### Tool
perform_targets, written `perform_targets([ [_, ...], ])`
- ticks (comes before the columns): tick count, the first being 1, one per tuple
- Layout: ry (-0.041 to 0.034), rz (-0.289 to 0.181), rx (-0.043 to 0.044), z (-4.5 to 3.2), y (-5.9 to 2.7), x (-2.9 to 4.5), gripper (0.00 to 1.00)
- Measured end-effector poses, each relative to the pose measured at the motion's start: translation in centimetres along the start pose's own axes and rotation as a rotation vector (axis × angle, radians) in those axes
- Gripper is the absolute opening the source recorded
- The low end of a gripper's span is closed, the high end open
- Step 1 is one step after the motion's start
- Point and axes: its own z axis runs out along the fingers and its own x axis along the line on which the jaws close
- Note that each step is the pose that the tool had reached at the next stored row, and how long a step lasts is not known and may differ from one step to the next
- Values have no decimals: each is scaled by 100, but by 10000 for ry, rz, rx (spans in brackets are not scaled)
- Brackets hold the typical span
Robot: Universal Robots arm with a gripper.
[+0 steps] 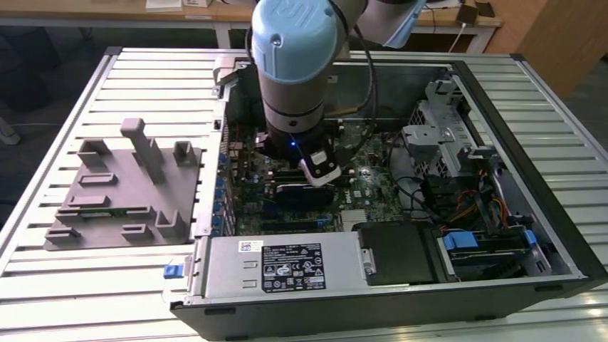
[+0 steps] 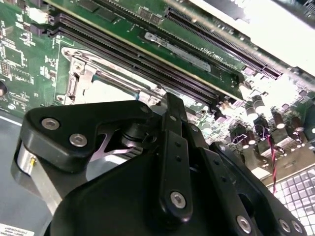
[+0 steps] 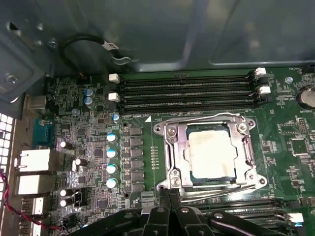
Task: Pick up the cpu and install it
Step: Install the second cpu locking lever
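The chip (image 3: pixel 209 150) lies flat inside the metal socket frame (image 3: pixel 173 147) on the green board (image 3: pixel 285 128), seen right of centre in the first wrist view; its pale top plate sits square within the frame's opening, so the placing part of the task looks done, as far as these pictures show. Whether the frame's clamp has been closed over the chip cannot be told, and that may be what is left. In the second wrist view the same socket shows at the middle left, partly behind the black links of the tool (image 2: pixel 170 162). The tool carries nothing that can be seen, and its fingers are together. In the exterior view the arm (image 1: pixel 295 64) comes down near-vertically from the top centre of the frame into the open computer case (image 1: pixel 532 285), its wrist just above the board in the middle of the picture. The case lies on its side on a slatted surface (image 1: pixel 57 299), with a grey plastic block (image 1: pixel 124 192) beside it at the exterior view's left.
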Motion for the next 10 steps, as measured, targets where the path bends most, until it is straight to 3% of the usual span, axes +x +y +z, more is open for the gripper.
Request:
perform_targets([
  [3, 8, 1, -99, 20, -12, 21, 11],
  [7, 12, 2, -146, 58, -26, 40, 11],
  [10, 19, 7, -263, 73, -30, 42, 11],
])
